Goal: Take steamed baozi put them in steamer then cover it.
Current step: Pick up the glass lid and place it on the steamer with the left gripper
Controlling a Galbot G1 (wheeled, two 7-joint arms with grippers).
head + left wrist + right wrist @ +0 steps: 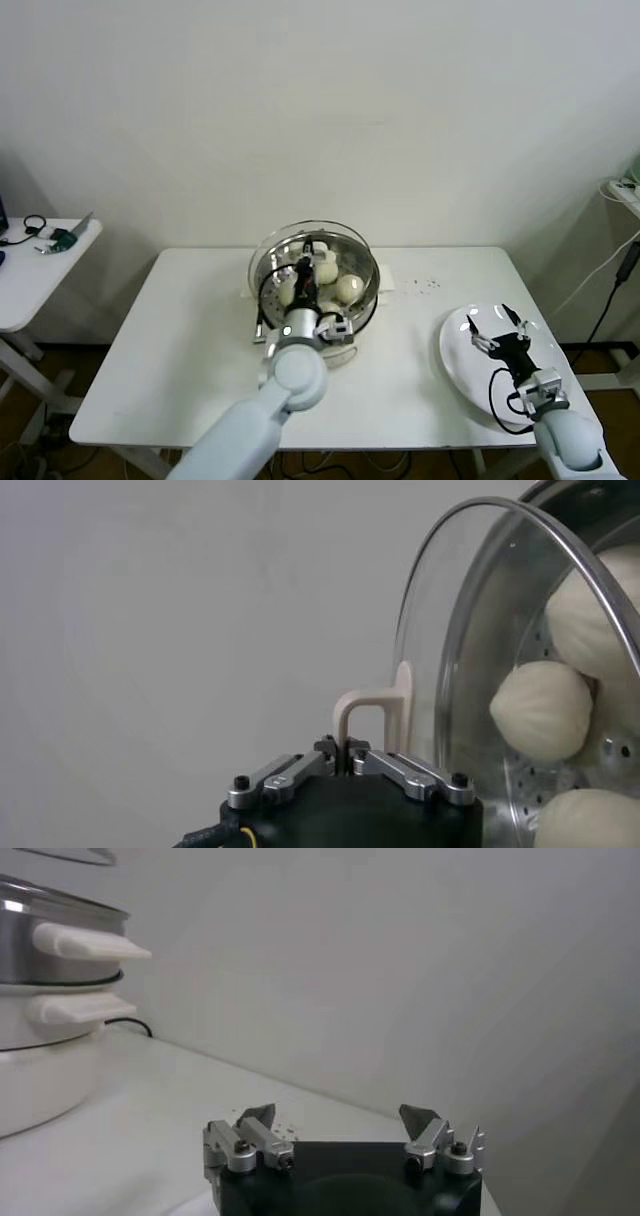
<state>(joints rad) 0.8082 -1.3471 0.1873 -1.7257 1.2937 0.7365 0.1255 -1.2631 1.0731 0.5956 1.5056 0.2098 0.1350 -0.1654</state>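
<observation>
Buns are all in the steamer, which sits mid-table toward the far edge, on its white pot base. In the left wrist view three buns show through the glass, lying on the perforated floor.

The lid is over the steamer but not seated. The head view shows its rim offset to the left of the steamer's rim, and the left wrist view shows the glass standing off the steel rim.

Left gripper is above the steamer, pinched shut on the lid's white bar handle. It carries the lid.

Right gripper waits with jaws wide and nothing in them, over the white plate at the right of the table. No buns show on the plate.

Step in hand, by my read: loading is done, covering is under way.

Next move calls for centring the lid over the steamer, levelling it and lowering until the metal rim sits all round, then letting go of the handle. Risk: releasing while it's offset leaves the lid cocked on one edge.
</observation>
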